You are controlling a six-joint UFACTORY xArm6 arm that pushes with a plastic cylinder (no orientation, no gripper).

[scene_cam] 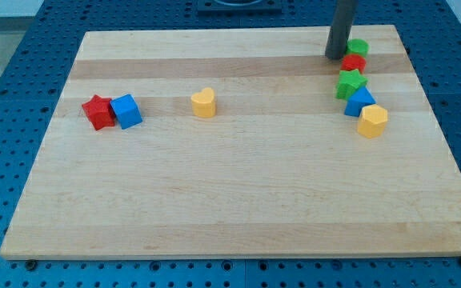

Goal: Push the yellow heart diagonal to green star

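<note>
The yellow heart [203, 103] lies left of the board's middle, in the upper half. The green star [350, 83] sits near the view's right edge, far from the heart. My tip [335, 56] stands at the view's top right, just left of a green block [358, 47] and a red block [354, 62], and a little above the green star. It touches neither the heart nor the star.
A blue block [359, 102] and a yellow hexagon-like block [372, 120] sit just below the green star. A red star [98, 111] and a blue cube [126, 111] touch each other at the view's left. The wooden board [230, 200] lies on blue pegboard.
</note>
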